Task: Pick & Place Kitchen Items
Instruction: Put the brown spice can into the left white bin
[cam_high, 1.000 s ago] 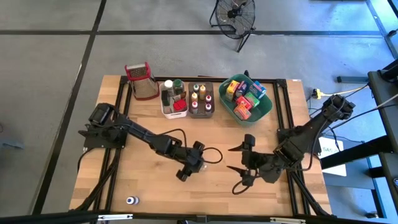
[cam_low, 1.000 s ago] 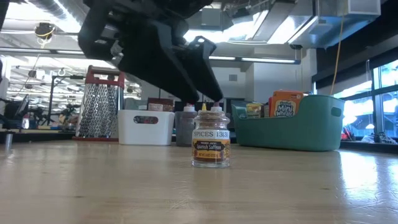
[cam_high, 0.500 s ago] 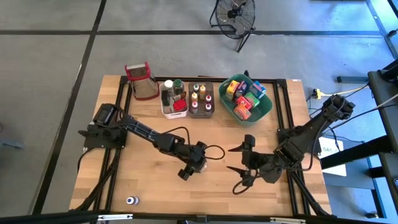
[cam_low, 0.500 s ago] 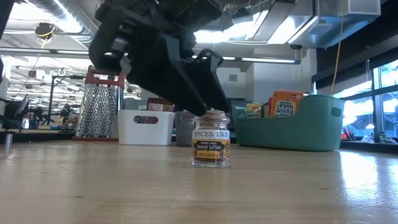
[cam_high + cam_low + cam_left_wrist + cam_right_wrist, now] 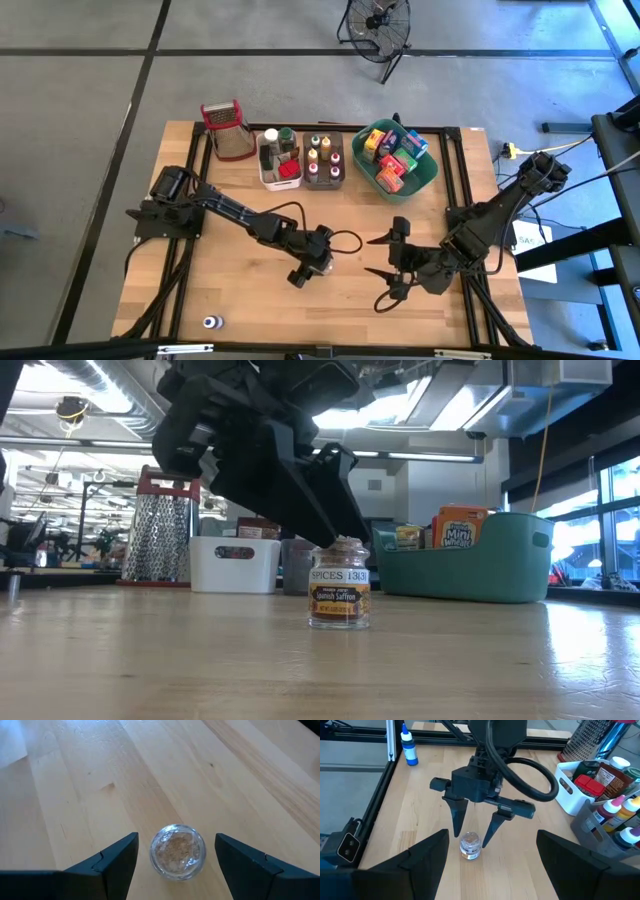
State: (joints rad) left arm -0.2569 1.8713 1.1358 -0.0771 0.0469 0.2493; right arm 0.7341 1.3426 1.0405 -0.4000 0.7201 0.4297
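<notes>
A small glass spice jar [image 5: 340, 596] with a brown label stands upright on its base in the middle of the wooden table [image 5: 240, 300]. My left gripper [image 5: 176, 836] hangs over it, tipped down and open. One finger stands on either side of the jar [image 5: 177, 851], with clear gaps. The right wrist view shows the same from the front, with the jar [image 5: 469, 845] between the two fingertips. My right gripper [image 5: 372, 272] waits open to the right of the jar, raised and holding nothing.
Along the far edge stand a steel grater [image 5: 228, 130], a white bin [image 5: 280, 162], a grey bin [image 5: 324, 160] of bottles and a teal bin [image 5: 400, 160] of boxes. A small blue-capped bottle [image 5: 210, 322] stands near the front left corner.
My left gripper has edged toward the jar and sunk a little, still open. Its fingertips, which were above and left of the jar's top in the low view, now reach down beside it. The jar has not moved.
</notes>
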